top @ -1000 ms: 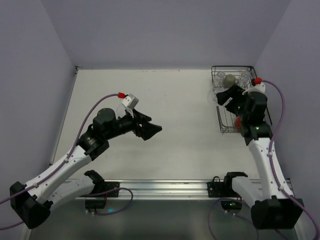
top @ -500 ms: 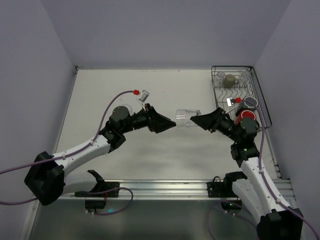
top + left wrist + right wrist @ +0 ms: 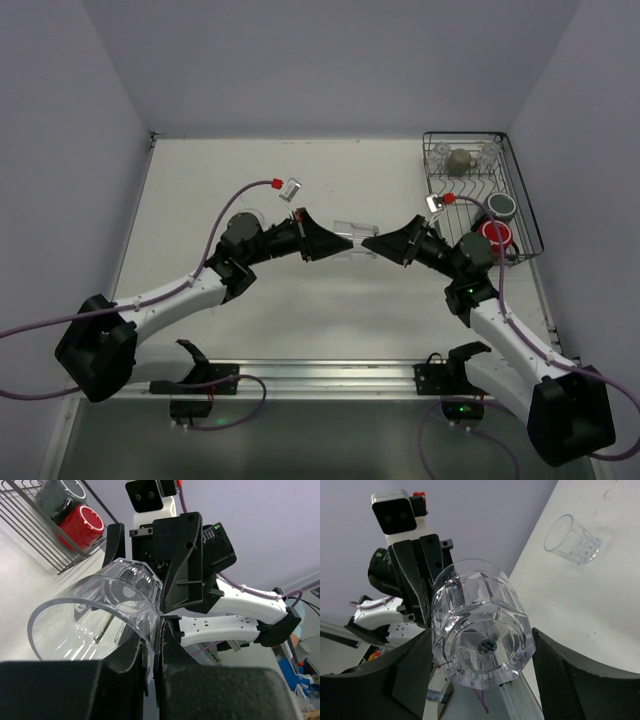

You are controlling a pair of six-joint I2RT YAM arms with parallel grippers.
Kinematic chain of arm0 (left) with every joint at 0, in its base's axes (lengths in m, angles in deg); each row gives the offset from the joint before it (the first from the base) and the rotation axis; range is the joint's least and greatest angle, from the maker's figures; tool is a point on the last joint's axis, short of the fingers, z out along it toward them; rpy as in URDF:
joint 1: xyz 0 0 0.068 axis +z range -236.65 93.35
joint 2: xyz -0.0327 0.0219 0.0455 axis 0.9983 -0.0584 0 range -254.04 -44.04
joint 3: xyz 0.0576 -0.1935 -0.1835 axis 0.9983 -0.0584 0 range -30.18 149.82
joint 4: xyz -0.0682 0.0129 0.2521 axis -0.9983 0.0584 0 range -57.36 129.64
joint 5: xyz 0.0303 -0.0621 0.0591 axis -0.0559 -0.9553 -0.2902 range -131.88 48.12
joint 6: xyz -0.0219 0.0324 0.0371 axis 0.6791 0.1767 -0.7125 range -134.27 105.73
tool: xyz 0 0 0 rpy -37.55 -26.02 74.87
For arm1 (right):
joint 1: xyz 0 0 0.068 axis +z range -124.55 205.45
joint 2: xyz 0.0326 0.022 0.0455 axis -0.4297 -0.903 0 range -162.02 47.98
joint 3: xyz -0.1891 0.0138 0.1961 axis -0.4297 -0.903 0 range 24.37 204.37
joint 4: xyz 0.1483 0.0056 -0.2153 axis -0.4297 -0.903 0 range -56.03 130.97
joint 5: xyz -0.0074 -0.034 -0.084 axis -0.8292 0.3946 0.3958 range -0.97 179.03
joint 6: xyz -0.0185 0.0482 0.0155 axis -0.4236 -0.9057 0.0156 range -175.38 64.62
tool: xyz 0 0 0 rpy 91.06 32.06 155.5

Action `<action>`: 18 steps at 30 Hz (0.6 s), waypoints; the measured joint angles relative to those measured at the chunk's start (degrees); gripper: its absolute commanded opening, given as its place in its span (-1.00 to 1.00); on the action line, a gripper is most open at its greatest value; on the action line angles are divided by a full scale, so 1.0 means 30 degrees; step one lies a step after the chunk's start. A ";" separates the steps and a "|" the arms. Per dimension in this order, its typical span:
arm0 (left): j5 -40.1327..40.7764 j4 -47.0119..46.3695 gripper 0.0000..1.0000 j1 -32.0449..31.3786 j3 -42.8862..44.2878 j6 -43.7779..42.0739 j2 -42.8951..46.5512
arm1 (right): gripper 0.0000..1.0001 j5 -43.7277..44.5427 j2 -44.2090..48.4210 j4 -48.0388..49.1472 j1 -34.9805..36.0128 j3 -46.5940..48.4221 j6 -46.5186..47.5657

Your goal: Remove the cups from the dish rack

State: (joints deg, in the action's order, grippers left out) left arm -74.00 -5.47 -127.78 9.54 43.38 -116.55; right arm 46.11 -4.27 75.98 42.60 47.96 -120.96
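Observation:
A clear glass tumbler (image 3: 350, 231) hangs sideways above the table's middle, held from both ends. My left gripper (image 3: 335, 241) is shut on its rim, the glass wall pinched between the fingers (image 3: 156, 625). My right gripper (image 3: 373, 243) is shut on the tumbler's base (image 3: 480, 630), one finger on each side. The dish rack (image 3: 465, 134) stands at the back right. It holds a red mug (image 3: 493, 236), a dark grey-green mug (image 3: 501, 207) and an olive-tan mug (image 3: 458, 161).
Another clear tumbler (image 3: 572, 540) stands on the table on the left side. Purple walls close in the table on three sides. The rack's wires (image 3: 30, 535) and the red mug (image 3: 82, 525) show behind the right arm.
The right gripper carried the tumbler from the rack to the middle. The left gripper reached in and shut on the tumbler's rim.

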 measured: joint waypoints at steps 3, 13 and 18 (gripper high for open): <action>0.0197 0.0204 -1.00 0.0022 0.0000 0.0102 0.0729 | 0.63 -0.0073 -0.0474 0.1617 0.0248 -0.0160 -0.0554; 0.9836 1.5824 -1.00 0.0124 0.8459 -0.7723 0.1916 | 0.98 0.2098 0.2484 -0.4095 0.0670 -0.0102 0.2470; 1.3865 2.2156 -1.00 0.2761 1.2998 -1.0914 -0.0197 | 0.98 0.3985 0.3861 -0.8553 0.0678 0.0758 0.5304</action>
State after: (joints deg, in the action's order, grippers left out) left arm -32.41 61.00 -119.49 48.53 10.64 -117.14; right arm 58.07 7.31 50.32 44.63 50.23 -105.05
